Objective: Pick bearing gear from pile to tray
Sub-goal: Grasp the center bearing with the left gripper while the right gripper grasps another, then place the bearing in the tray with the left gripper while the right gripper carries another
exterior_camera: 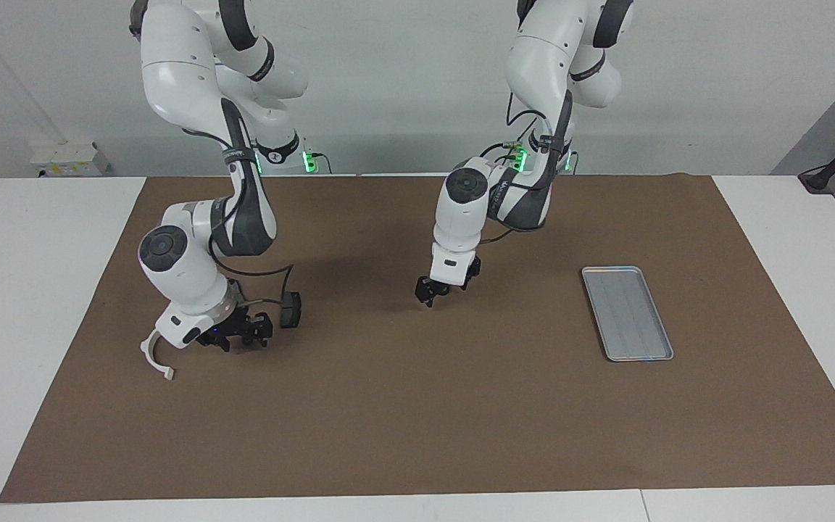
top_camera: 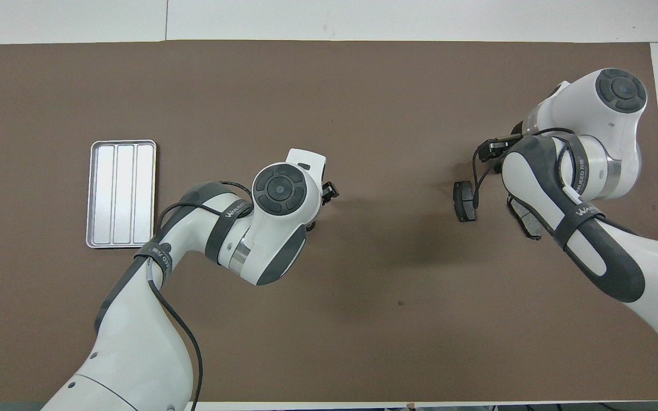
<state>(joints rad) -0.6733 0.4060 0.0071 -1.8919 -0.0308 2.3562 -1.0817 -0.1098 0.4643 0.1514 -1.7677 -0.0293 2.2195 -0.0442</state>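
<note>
Two Franka arms work over a brown mat (exterior_camera: 417, 406). The right gripper (exterior_camera: 236, 335) is down low at the pile, toward the right arm's end of the table; its fingers are spread wide, but whether they touch anything cannot be told. A white curved bracket (exterior_camera: 156, 359) lies on the mat just beside it, its arc opening away from the gripper. One dark brake pad (top_camera: 465, 201) lies just beside the gripper, and a second brake pad (top_camera: 526, 220) shows partly under the arm. The left gripper (exterior_camera: 447, 285) hangs low above bare mat mid-table, holding nothing visible; it is fully open. The tray (exterior_camera: 626, 312) lies well apart from both, toward the left arm's end, its long axis running roughly toward and away from the robots.
</note>
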